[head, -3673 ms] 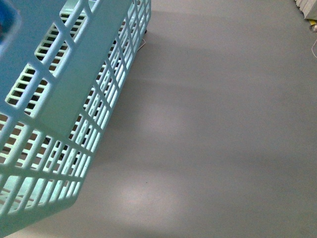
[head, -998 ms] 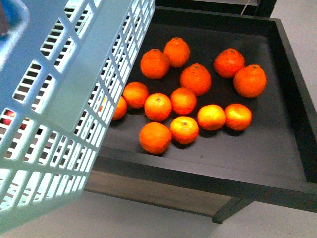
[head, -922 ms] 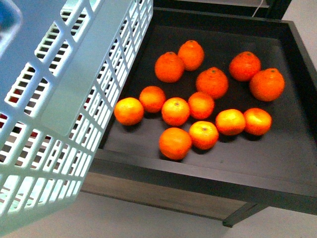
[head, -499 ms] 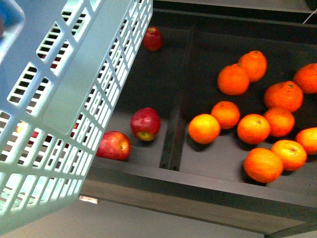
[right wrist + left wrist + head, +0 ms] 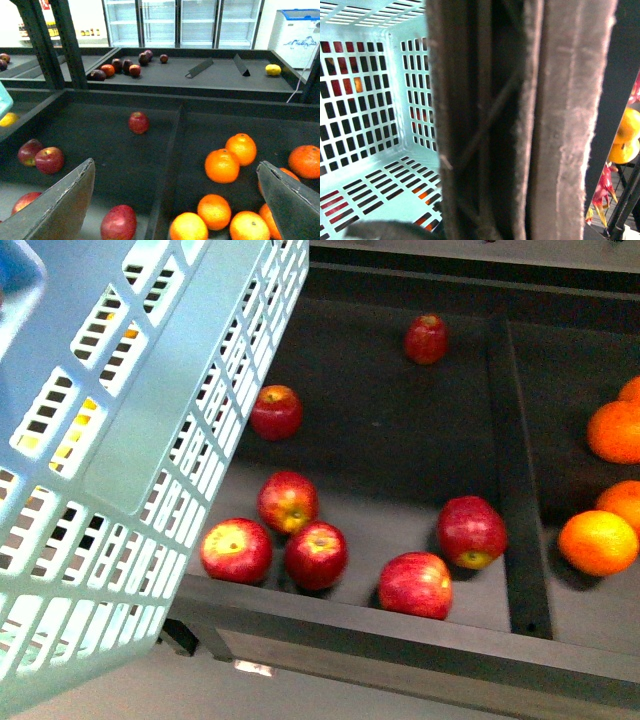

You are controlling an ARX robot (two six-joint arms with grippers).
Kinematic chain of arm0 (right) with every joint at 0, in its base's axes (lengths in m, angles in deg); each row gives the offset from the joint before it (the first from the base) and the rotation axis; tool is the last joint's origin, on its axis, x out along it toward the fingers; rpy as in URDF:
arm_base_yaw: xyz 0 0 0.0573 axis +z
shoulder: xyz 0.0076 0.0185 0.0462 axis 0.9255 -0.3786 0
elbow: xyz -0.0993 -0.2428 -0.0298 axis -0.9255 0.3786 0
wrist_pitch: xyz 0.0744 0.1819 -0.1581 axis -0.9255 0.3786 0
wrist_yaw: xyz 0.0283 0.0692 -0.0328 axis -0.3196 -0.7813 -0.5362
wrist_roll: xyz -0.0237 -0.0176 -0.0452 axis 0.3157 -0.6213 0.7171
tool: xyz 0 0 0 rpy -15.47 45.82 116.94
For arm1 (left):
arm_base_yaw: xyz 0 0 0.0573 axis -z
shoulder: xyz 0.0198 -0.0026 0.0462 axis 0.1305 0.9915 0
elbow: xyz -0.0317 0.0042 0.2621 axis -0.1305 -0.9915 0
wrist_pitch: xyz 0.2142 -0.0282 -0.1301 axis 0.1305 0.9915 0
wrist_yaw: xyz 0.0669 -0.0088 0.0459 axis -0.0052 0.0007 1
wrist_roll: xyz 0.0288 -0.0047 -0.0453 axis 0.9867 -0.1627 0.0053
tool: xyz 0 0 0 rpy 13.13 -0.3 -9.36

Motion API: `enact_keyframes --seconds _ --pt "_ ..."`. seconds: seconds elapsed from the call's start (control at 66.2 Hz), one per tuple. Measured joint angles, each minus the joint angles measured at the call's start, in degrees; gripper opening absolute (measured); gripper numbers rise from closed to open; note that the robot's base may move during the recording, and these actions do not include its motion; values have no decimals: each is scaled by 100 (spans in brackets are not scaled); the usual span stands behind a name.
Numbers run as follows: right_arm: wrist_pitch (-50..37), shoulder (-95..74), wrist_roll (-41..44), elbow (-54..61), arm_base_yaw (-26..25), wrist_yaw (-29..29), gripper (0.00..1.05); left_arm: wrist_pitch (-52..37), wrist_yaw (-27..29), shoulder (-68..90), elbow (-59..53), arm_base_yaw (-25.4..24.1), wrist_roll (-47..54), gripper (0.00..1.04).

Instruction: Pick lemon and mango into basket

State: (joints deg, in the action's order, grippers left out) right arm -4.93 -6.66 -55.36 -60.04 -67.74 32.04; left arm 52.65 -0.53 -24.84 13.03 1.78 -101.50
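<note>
- Currently in the search phase, by my reading: neither fruit is in the basket [image 5: 150, 440], and the part of its floor that shows in the left wrist view is bare.
- The basket hangs tilted at the left of the front view, beside a black tray [image 5: 400, 625] of apples [image 5: 290, 502]. Oranges [image 5: 598, 542] lie in the next bay.
- Left gripper: hidden behind the brown handle [image 5: 520, 120] that fills its camera, so I cannot tell how its jaws stand. It is probably carrying the basket.
- Right gripper [image 5: 175, 165]: spread wide, holding nothing, facing the divider [image 5: 167, 145] between apples and oranges.
- Lemon [image 5: 7, 119], tentative: a yellow fruit on the far tray, behind the apples and oranges. It is too far off to confirm.
- Mango [image 5: 629, 127], tentative: a smooth orange-yellow fruit glimpsed past the handle, mostly hidden.
- Handling, judged: the lemon is firm and light, and its pebbly skin should grip well, but it rolls, so take it across the short waist. The mango is heavier and slick and bruises easily, so close gently across the middle, not the ends.
</note>
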Motion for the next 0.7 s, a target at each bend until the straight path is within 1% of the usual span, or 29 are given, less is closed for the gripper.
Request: enact_keyframes --seconds 0.695 --pt "-4 -2 2 0 -2 -24 96 0 11 11 0 -2 4 15"
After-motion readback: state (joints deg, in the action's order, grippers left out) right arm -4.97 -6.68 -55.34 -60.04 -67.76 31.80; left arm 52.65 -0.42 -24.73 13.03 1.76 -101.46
